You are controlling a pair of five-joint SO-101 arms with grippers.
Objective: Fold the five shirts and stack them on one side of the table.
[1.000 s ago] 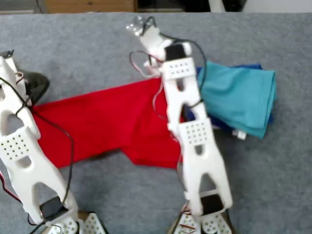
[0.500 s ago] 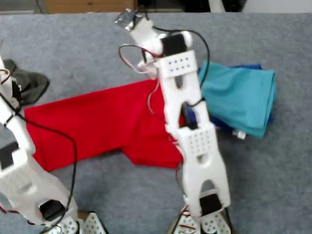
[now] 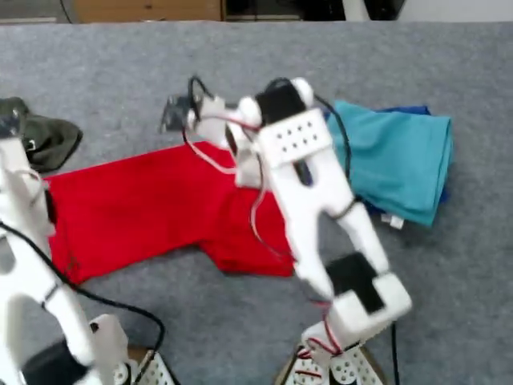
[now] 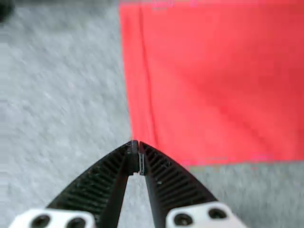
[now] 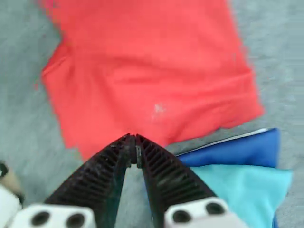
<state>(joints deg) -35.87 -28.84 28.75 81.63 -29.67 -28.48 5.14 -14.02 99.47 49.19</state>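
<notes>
The table (image 3: 112, 72) has a soft grey cover. Behind its far edge is a brown wooden board (image 3: 144, 9).

Left arm (image 3: 28, 269) and right arm (image 3: 313, 192) each in an elbow bend; left jaws and right jaws tip to tip.

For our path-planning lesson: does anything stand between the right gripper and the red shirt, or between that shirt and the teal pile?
Nothing visible does. The right gripper, shut, hangs over the red shirt, whose edge meets the blue shirt under the teal shirt.
</notes>
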